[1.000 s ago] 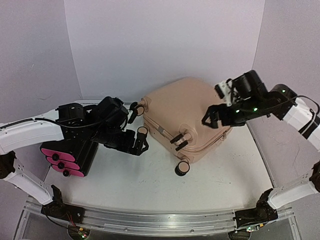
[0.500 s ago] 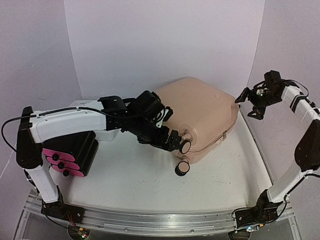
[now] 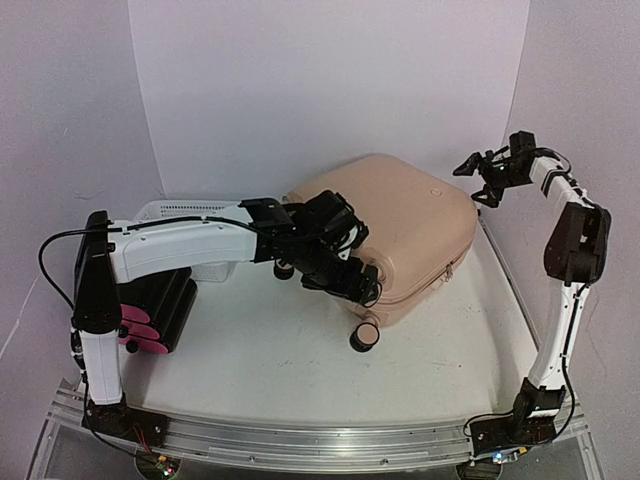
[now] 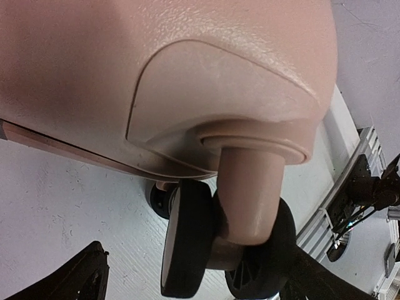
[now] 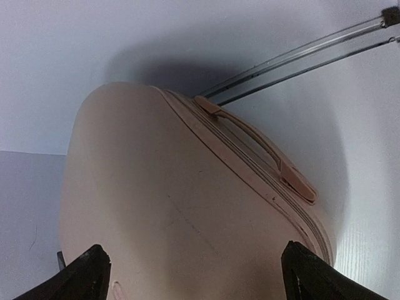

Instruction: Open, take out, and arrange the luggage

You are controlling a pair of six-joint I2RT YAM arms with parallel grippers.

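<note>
Lying flat and closed on the white table (image 3: 280, 370), right of centre, the luggage (image 3: 400, 215) shows a beige-pink, finely pebbled hard shell with rounded corners; its contents are hidden. A twin black wheel (image 4: 187, 237) on a beige stem sits at its near corner, and a moulded handle (image 5: 256, 147) runs along the seam.

Left gripper (image 3: 355, 280): jaws wide apart, straddling that wheel; contact unclear.

Right gripper (image 3: 478, 180): jaws wide apart, empty, raised beside the far right corner.

A white mesh basket (image 3: 185, 210) and a black box (image 3: 160, 300) with its pink drawers shut sit at left.
</note>
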